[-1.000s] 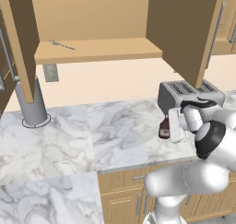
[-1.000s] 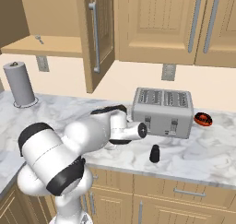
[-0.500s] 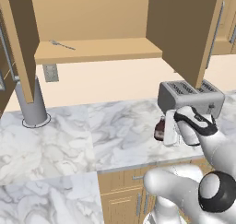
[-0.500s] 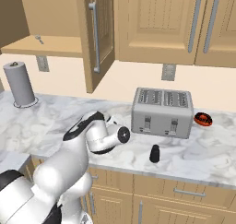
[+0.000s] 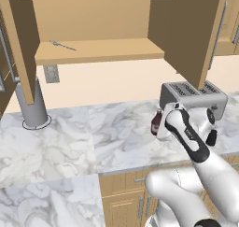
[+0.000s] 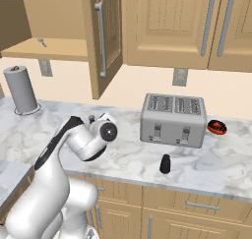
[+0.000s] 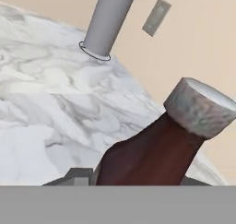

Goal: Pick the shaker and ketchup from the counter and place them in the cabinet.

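Carrying the ketchup [image 5: 156,121] to the cabinet is the step in hand, I think.

Left base view: the claw [image 5: 159,126] is low over the worktop [image 5: 70,137], just in front of the toaster [image 5: 191,94]. The ketchup is right at the claw, upright, w/ its bottom at or just above the worktop; can't tell which. The shaker [image 5: 211,138] peeks out behind the arm, near the front edge. The cabinet [image 5: 100,51] is open, up and to the left, and its shelf has lots of room.

Right base view: the shaker [image 6: 166,164] stands alone on the worktop in front of the toaster [image 6: 173,119], not touched yet. The arm's wrist and hand hide most of the ketchup.

Hand view: the ketchup [image 7: 147,158] is very close, w/ its pale cap [image 7: 200,108] on top. The claw [image 7: 133,179] looks squeezed round the bottle's fat part.

Next move, my guess: lift it straight up, swing left and up to the shelf, and keep clear of the open doors. Then come back for the shaker.
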{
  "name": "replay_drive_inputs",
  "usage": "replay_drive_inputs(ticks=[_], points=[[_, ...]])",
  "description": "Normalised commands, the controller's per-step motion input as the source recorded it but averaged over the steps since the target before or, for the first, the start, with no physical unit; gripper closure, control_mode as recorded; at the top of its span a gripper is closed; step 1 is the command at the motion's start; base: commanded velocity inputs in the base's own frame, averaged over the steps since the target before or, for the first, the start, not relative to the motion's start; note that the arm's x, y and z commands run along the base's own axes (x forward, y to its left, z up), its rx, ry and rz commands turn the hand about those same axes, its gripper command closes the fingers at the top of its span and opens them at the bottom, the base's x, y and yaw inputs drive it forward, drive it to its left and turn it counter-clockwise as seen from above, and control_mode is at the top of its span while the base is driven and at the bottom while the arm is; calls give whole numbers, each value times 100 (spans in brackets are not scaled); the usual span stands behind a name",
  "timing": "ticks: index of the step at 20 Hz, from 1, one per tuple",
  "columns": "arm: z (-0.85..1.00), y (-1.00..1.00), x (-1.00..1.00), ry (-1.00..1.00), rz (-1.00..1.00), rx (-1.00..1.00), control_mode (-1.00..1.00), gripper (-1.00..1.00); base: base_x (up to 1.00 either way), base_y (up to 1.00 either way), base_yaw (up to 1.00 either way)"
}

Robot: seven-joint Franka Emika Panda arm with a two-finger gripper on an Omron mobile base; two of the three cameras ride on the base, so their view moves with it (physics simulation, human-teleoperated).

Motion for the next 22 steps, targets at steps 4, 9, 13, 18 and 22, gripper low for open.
replay_drive_inputs(ticks=[4,9,13,18,22], points=[[14,67,-31,0,-16,1,-100,100,0,0,0],[23,69,-37,-1,-18,0,-100,100,0,0,0],[51,45,-23,-3,-24,1,-100,100,0,0,0],[59,29,-5,-2,-32,4,-100,100,0,0,0],[56,12,0,0,-29,2,-100,100,0,0,0]])
